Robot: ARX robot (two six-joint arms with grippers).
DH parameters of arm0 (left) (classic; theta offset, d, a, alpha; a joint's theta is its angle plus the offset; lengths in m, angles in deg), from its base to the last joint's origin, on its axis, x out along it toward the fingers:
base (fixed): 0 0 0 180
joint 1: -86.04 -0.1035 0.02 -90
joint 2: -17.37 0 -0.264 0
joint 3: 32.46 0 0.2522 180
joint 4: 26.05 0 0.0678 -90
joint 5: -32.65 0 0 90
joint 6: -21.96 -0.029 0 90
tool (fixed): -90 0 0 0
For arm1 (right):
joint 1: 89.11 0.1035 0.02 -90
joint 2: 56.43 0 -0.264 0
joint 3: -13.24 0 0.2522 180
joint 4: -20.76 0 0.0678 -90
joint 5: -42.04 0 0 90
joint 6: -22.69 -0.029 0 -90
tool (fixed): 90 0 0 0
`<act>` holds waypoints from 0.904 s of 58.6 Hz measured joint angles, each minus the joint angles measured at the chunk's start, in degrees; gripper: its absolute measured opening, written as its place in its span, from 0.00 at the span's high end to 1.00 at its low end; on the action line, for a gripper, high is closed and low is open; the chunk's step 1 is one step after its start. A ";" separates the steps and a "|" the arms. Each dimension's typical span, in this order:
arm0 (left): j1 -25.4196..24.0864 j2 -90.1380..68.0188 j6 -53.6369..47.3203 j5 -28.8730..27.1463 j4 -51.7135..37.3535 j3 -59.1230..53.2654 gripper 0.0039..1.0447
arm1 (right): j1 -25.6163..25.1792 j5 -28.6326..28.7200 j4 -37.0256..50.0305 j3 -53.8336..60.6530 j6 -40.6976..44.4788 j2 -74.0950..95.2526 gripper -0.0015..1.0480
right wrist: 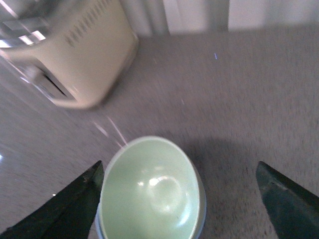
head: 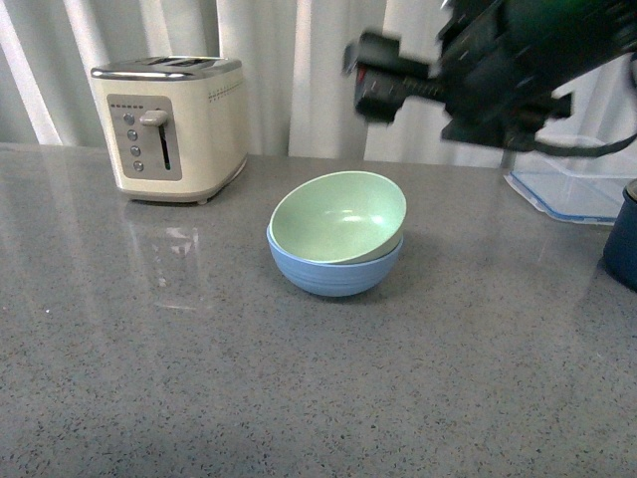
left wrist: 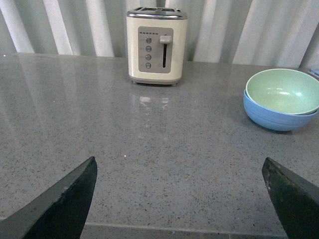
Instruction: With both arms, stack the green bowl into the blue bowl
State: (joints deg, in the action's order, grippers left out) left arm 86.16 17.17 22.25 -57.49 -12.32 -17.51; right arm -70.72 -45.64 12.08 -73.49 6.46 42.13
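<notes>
The green bowl [head: 340, 215] sits tilted inside the blue bowl [head: 333, 269] at the middle of the grey counter. Both also show in the left wrist view, the green bowl [left wrist: 284, 90] in the blue bowl [left wrist: 274, 115], far off to one side. My right gripper [right wrist: 179, 191] is open and empty, above the bowls, with the green bowl [right wrist: 149, 191] between its fingers [right wrist: 79, 199] and only a thin blue rim [right wrist: 202, 209] showing. The right arm [head: 498, 65] is blurred, high at the back right. My left gripper [left wrist: 179, 196] is open and empty, low over the counter's front edge.
A cream toaster [head: 174, 124] stands at the back left. A clear blue-rimmed container [head: 572, 191] and a dark navy pot [head: 622, 239] are at the right edge. White curtains hang behind the counter.
</notes>
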 joint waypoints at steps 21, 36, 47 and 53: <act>0.00 0.07 -0.02 0.00 0.00 0.00 0.06 | -5.01 -15.32 34.77 31.01 14.14 -16.55 0.51; 0.00 0.07 -0.02 0.09 0.00 0.00 0.06 | -9.38 -11.58 40.35 47.10 15.78 -27.39 0.94; 0.00 0.07 0.00 0.09 0.00 0.00 0.06 | -11.37 -9.07 41.44 55.06 16.09 -33.35 0.99; 0.00 0.07 0.00 0.09 0.00 0.02 0.06 | -12.55 -8.22 41.46 58.38 16.09 -36.83 0.99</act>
State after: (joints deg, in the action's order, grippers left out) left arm 86.16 17.23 22.25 -57.40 -12.32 -17.49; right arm -83.26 -53.85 53.55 -15.11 22.55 5.30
